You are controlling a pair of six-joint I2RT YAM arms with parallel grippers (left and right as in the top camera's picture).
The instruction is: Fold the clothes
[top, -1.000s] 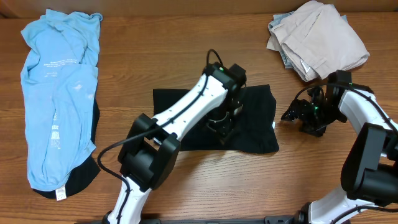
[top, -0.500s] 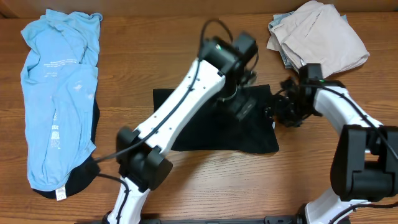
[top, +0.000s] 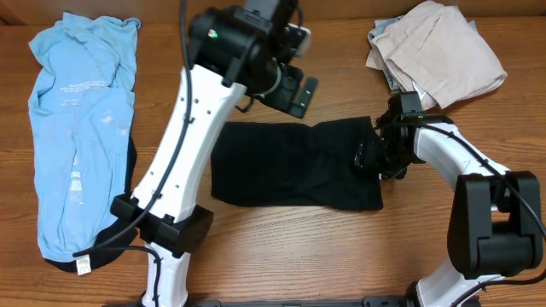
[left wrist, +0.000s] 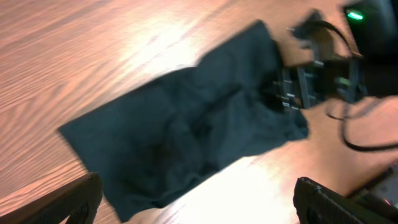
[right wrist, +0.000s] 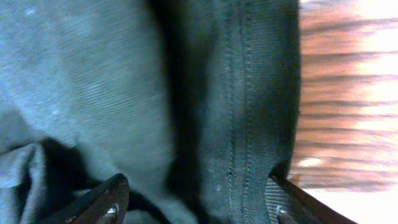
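Note:
The black garment [top: 290, 164] lies folded as a rough rectangle in the middle of the table; it also shows in the left wrist view [left wrist: 186, 130]. My left gripper [top: 294, 89] is open and empty, raised above the table behind the garment's far edge. My right gripper [top: 373, 156] is open at the garment's right edge, its fingers on either side of the hemmed fabric [right wrist: 236, 124]. A light blue printed T-shirt [top: 81, 119] lies at the left over another dark garment [top: 107, 243]. Beige clothes [top: 439, 55] are piled at the back right.
The left arm's white links [top: 183, 145] cross above the table left of the black garment. The wooden table [top: 281, 247] surrounds it all.
My left gripper has let go of the black garment and risen up and back, away from it. My right gripper has moved left onto the garment's right edge.

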